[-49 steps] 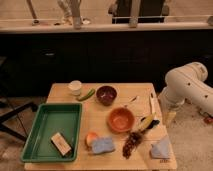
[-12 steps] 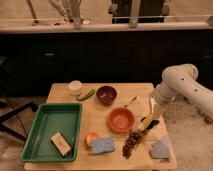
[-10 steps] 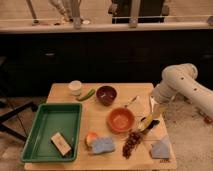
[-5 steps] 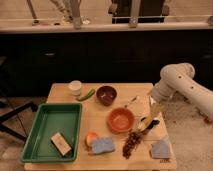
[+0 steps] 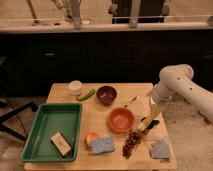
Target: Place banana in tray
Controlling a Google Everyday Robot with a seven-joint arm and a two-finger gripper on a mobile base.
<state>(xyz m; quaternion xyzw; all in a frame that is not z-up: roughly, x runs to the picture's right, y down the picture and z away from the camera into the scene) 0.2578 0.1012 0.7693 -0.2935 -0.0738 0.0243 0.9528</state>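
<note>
The banana, small and yellow with dark tips, lies on the wooden table just right of the orange bowl. The large green tray sits at the table's left front, well apart from the banana. My gripper hangs from the white arm that reaches in from the right. It is just above and slightly right of the banana's upper end. I cannot tell whether it touches the banana.
A tan block lies in the tray. A white cup, a green vegetable and a dark bowl stand at the back. A peach-coloured fruit, a blue sponge, a reddish-brown cluster and a grey cloth line the front edge.
The arm has swung left from the table's right side and lowered over the banana. In the last second it has only edged a little closer. The banana has not moved.
</note>
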